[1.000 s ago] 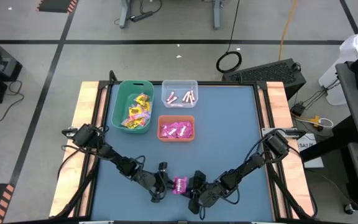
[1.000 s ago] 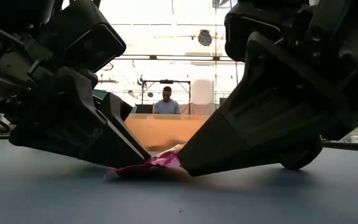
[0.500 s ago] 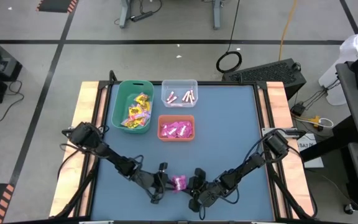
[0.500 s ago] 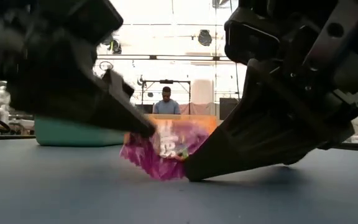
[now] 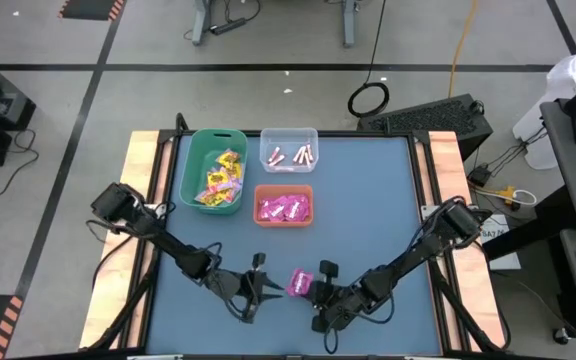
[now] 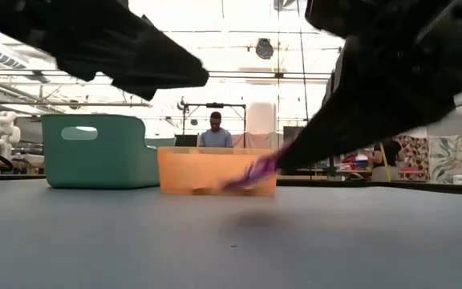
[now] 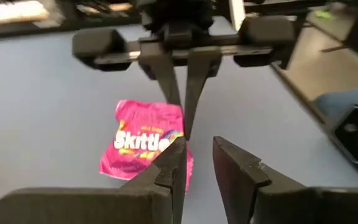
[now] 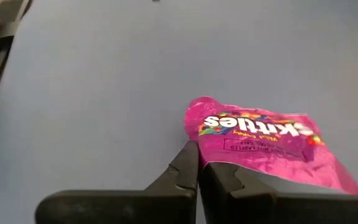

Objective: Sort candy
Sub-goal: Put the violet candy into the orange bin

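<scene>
A magenta Skittles packet [image 5: 299, 283] hangs just above the table [image 5: 368, 220], pinched by one edge in the right gripper [image 5: 320, 291], jaws pressed together on it. The left gripper [image 5: 259, 286] waits beside it, jaws slightly apart and empty. The carry step is in hand; next the packet belongs over the orange bin [image 5: 284, 224] of matching pink packets.

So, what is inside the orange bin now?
The orange bin holds several magenta-pink packets, piled together. Whatever lies beneath them is covered. One more pink packet is outside, pinched by the right gripper.

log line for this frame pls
right gripper: jaws shut on magenta packet, lifted | left gripper: empty, beside it | orange bin: not yet reached
</scene>
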